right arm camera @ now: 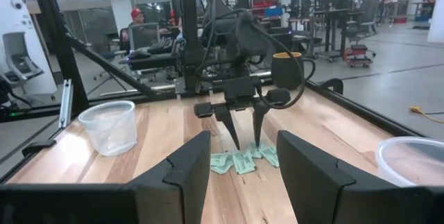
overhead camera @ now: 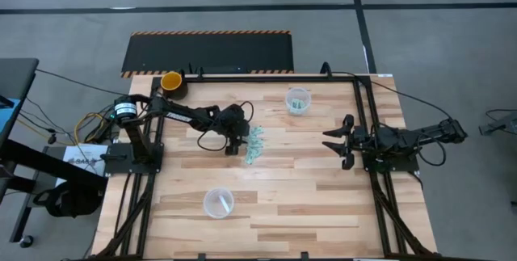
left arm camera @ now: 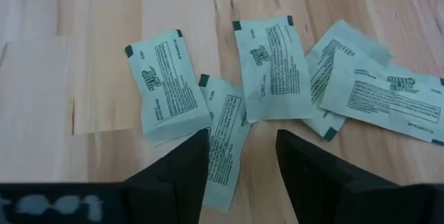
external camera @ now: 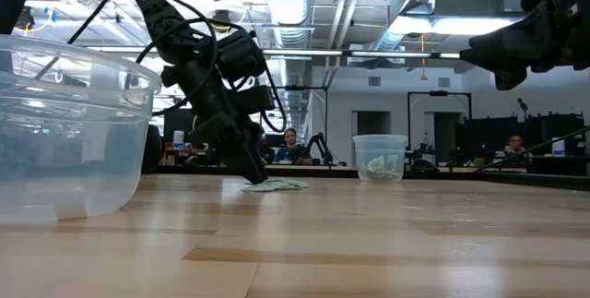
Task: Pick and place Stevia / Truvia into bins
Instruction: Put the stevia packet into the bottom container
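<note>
- Many Stevia / Truvia packets point(left arm camera: 267, 68) lay mid-desk: thin, light, slippery paper.
- Your left gripper point(left arm camera: 239, 158) hung over them, fingers apart, holding nothing.
- You should have pinched one packet's edge.

Overhead view straight down, low view level across the table point(overhead camera: 323, 204), both wrist views sharing the packets point(left arm camera: 267, 68).

Two dark, cable-draped arms on black frame mounts

The left arm point(overhead camera: 182, 115) is matte black with loose black cables looping off its links, a round teal-and-white label at its base and white lettering along one link, seemingly a brand name. Its tool point(right arm camera: 244, 128) ends in two slim, tapered black fingers under a crossbar with round knobs. The right arm point(overhead camera: 404, 138) looks equally dark, with wedge-shaped fingers point(right arm camera: 182, 175).
</note>
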`<move>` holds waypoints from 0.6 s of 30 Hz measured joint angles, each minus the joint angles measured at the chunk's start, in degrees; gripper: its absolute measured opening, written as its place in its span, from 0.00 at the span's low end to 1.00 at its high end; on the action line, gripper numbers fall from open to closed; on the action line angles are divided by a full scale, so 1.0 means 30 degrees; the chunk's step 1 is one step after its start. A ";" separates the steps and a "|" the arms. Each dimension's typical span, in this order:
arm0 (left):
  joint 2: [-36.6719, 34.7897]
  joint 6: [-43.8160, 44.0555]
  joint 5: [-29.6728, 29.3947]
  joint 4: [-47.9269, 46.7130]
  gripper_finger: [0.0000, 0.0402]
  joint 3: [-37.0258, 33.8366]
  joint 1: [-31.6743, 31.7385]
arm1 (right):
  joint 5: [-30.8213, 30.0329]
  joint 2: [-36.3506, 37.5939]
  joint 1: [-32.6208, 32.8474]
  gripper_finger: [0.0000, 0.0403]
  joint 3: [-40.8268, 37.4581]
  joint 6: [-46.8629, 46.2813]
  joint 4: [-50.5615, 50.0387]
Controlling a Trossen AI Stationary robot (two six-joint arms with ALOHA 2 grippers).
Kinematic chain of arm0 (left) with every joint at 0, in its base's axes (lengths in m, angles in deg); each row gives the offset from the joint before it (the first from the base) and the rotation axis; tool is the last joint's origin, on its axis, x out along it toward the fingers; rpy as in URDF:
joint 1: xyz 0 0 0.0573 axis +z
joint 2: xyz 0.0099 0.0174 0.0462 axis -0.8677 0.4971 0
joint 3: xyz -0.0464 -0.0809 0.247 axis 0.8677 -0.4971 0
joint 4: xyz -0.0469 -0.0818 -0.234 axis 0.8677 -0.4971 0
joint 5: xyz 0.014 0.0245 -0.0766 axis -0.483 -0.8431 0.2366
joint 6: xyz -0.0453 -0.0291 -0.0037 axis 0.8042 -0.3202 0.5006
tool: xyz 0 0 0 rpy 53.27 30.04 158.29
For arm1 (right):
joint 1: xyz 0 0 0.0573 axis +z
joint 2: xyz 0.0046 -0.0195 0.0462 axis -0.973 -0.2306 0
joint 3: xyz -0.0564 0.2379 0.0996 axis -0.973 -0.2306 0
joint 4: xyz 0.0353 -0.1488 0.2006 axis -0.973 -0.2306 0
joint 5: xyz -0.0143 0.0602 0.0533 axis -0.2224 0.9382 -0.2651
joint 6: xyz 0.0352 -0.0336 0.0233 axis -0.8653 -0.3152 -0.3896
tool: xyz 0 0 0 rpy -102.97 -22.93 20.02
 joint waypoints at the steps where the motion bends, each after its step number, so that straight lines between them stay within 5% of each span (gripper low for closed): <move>1: 0.0000 0.0020 -0.0051 -0.0003 0.41 0.0000 0.0000 | 0.0001 0.0000 0.0007 0.40 0.0000 0.0000 -0.0001; 18: -0.0030 0.0081 -0.0509 -0.0048 0.38 -0.0015 -0.0100 | -0.0029 0.0000 0.0005 0.40 0.0000 0.0002 0.0000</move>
